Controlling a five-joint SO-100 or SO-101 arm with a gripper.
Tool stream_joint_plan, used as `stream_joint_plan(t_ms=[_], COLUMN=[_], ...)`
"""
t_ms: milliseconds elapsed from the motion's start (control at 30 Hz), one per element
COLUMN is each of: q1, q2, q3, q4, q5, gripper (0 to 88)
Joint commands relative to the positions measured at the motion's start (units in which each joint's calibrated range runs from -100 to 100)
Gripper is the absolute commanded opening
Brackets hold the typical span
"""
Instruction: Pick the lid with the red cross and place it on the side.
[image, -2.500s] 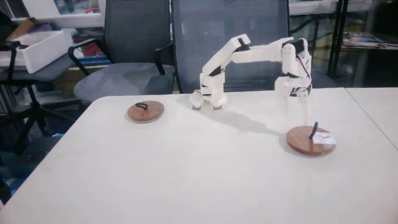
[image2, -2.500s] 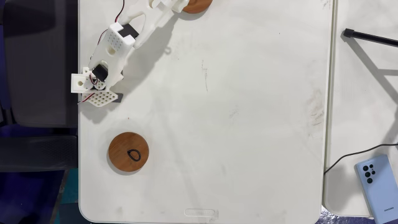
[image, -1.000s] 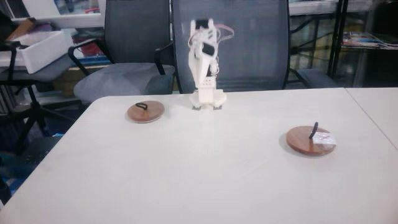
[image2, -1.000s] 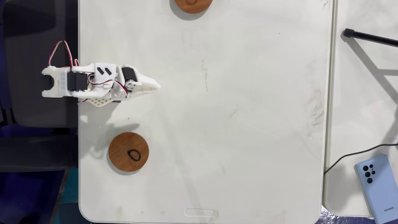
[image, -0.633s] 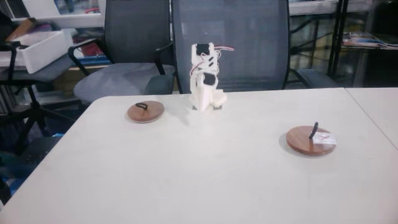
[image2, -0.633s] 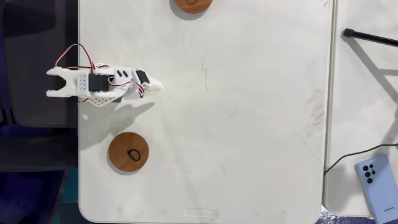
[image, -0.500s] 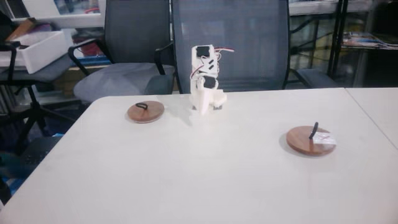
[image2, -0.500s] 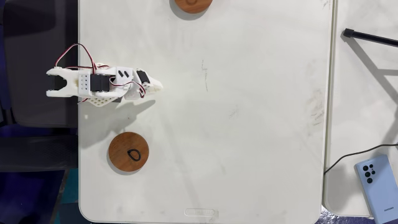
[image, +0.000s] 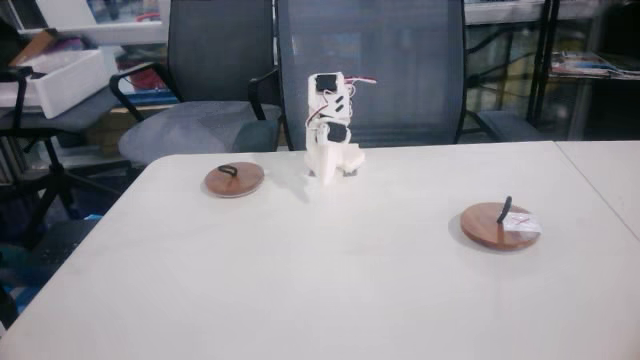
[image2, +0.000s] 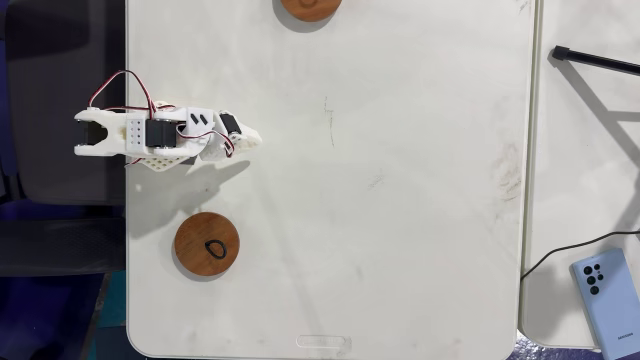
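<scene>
The lid with the red cross is a brown wooden disc lying flat on the white table at the right, with an upright black loop handle and a white label on its right edge. The top-down fixed view cuts it off at the top edge. My gripper is folded down at the arm's base at the table's far edge, far from that lid. Its tip points over the table, jaws together with nothing between them.
A second brown disc with a black loop and no label lies to the left of the arm's base, also visible from above. Two office chairs stand behind the table. A phone lies on the neighbouring table.
The arm has drawn back from above the labelled lid and folded down over its base. The lid stayed where it was. In the last half second nothing has moved.
</scene>
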Motion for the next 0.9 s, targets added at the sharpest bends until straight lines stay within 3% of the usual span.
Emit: stream_joint_plan(t_ms=[0, 867], q1=[0.4, -0.1], q2=[-1.2, -1.2], q3=[0.1, 0.8], q4=[-0.6, -0.9], q5=[0.2, 0.3], gripper=[1.4, 1.4])
